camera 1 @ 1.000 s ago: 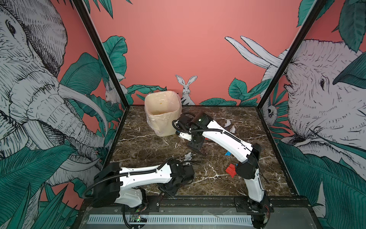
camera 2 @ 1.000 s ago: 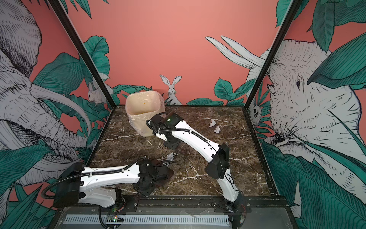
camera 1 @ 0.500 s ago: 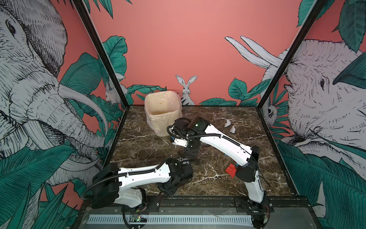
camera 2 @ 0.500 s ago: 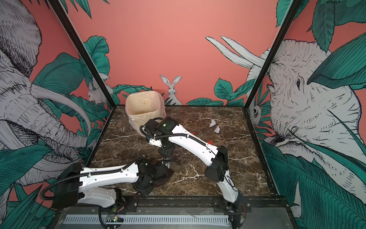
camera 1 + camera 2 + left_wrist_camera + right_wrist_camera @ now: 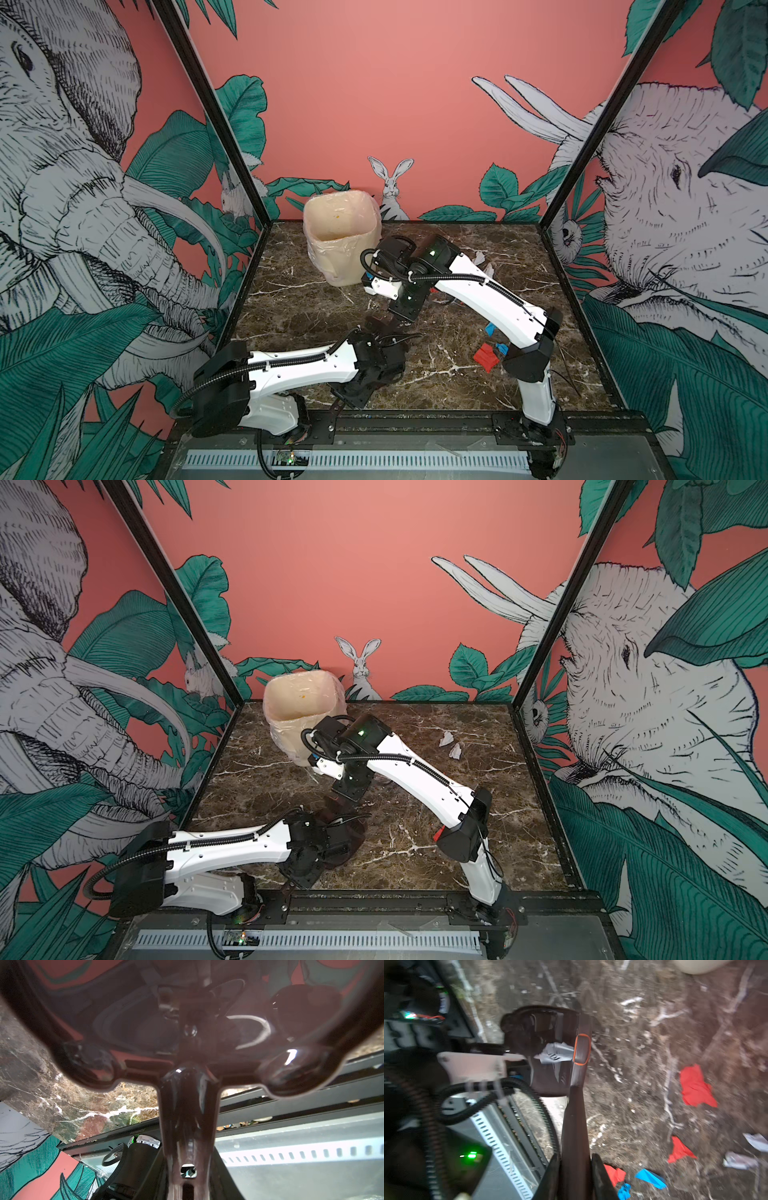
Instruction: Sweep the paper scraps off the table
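My left gripper [image 5: 188, 1188] is shut on the handle of a dark brown dustpan [image 5: 187, 1022]. The dustpan [image 5: 378, 326] rests on the marble table [image 5: 291, 299] near the front middle. My right gripper [image 5: 575, 1178] is shut on a dark brush handle [image 5: 574, 1126], and it hangs over the pan in both top views [image 5: 401, 316] [image 5: 347, 793]. The brush head [image 5: 581, 1049] sits at the pan's mouth, and a white scrap [image 5: 556, 1053] lies inside the pan. Red paper scraps [image 5: 695, 1086] [image 5: 484, 357], blue ones [image 5: 651, 1178] [image 5: 490, 328] and white ones [image 5: 446, 738] lie to the right.
A cream bin [image 5: 340, 237] lined with a clear bag stands at the back left of the table, close behind the right wrist. Printed walls close in three sides. A black frame rail and a grey slotted panel [image 5: 374, 459] run along the front.
The right gripper has brought the brush nearer, toward the dustpan. The white scrap that lay on the table in front of the pan no longer shows there. The left arm has barely moved.
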Motion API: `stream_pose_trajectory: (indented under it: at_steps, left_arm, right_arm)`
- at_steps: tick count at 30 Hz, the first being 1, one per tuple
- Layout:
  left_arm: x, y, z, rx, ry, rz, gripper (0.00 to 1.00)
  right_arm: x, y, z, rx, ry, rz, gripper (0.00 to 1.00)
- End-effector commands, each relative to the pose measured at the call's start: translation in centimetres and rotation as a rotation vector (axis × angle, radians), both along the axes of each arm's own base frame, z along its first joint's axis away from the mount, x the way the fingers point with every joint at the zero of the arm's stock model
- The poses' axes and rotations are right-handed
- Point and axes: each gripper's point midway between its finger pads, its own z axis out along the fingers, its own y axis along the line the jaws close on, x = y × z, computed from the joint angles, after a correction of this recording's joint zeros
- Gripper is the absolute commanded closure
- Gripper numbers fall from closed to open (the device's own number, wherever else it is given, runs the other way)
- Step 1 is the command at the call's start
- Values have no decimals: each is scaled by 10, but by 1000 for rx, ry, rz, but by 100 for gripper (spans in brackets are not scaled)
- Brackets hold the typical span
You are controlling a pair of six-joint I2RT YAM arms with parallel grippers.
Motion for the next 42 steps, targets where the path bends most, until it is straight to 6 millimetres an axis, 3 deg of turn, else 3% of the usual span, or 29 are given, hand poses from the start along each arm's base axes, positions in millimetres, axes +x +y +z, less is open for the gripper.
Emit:
stream_pose_trajectory:
  at_steps: [1,13,18,23,30,34,39,42]
  left_arm:
    - [7,2,4,-6,-40,6,100]
    - [7,0,1,1,-35,-1,100]
    - [11,-4,1,-11,-48,-10,100]
    - [15,-8,2,-24,-40,-9,100]
    - [18,-12,7,-70,2,-1,100]
    - [18,-12,7,-57,17,-17,100]
    - [21,-12,8,-39,11,-36,100]
    - [21,-12,7,-35,9,-35,100]
  right_arm:
    - [18,-26,21,-26,-103,-85,100]
    - [66,-42,2,-179,-258,-143,100]
    - [83,-23,3,-120,-322,-150,100]
    - [85,-9,-13,-188,-325,-77,100]
    - [64,-1,-37,-282,-277,39,100]
    - [36,9,-46,-256,-190,113,100]
    - [-9,34,-23,-90,-69,164,100]
    - [-29,36,-7,-18,-6,156,100]
